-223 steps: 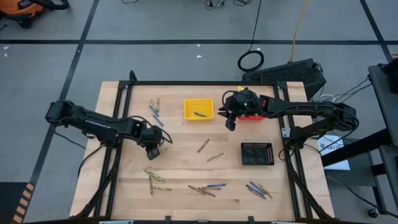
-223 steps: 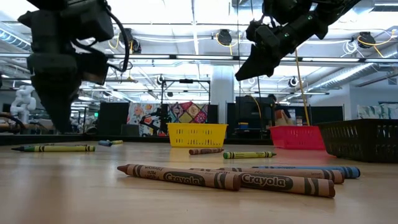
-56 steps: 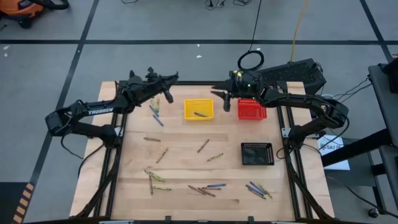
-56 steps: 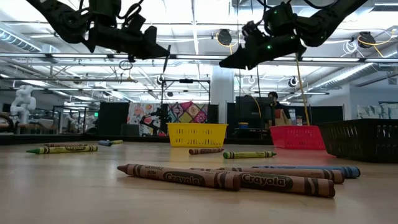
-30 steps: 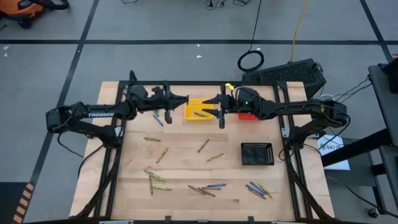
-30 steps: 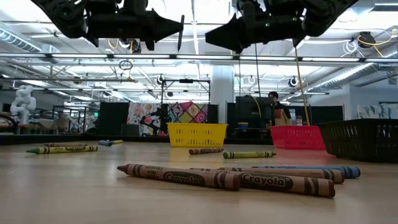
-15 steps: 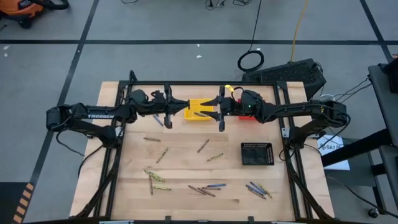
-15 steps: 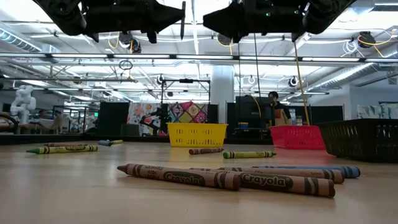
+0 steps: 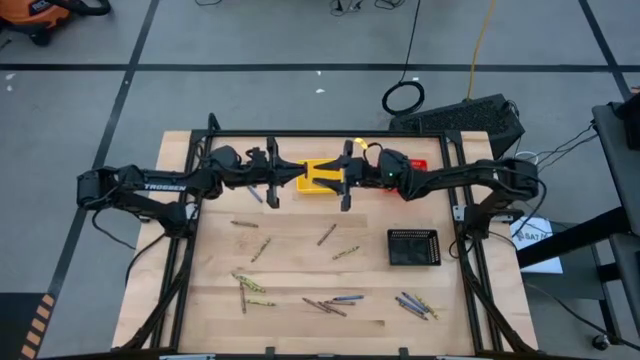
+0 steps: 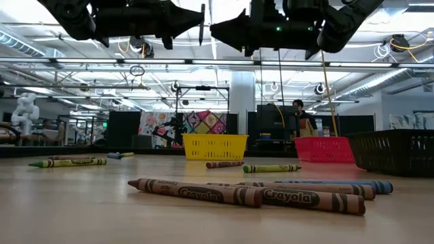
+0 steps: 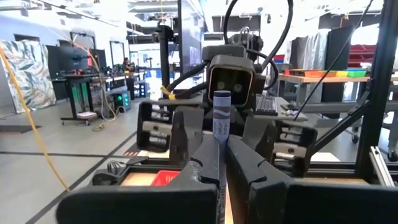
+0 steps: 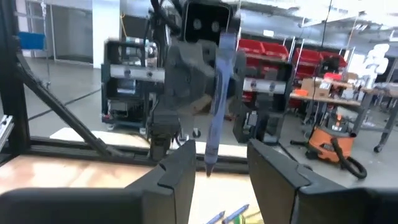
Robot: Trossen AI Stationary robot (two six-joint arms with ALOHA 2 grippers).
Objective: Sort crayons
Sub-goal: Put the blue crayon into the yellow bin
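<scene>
High over the yellow basket [image 9: 322, 167] my two grippers face each other. My left gripper [image 9: 298, 177] is shut on a blue-grey crayon [image 11: 221, 118] that stands upright, also seen in the low view [image 10: 202, 24]. My right gripper [image 9: 328, 179] is open and level, a short gap from that crayon [image 12: 216, 99], which shows between its fingers. Several other crayons [image 9: 326, 234] lie flat on the wooden table. The red basket [image 9: 416, 164] is mostly hidden under the right arm. My left gripper pinches the crayon at about its middle [image 11: 219, 144] between its two fingers. The fingers lie level, pointing toward the table's right, across the crayon. The crayon stands upright, its pointed end [image 12: 208, 169] down, lifted well clear of the table and basket.
A black basket [image 9: 413, 247] stands at the right. Loose crayons lie in groups near the front edge [image 9: 325, 305], at the front right [image 9: 415, 305], front left [image 9: 250, 287] and far left [image 9: 252, 188]. A dark frame [image 9: 320, 133] borders the table's far side.
My right gripper has moved toward the table's left, closing some of the gap to the left gripper and its crayon, and is now open and level. My left gripper has crept slightly toward the right, still holding the crayon upright.
</scene>
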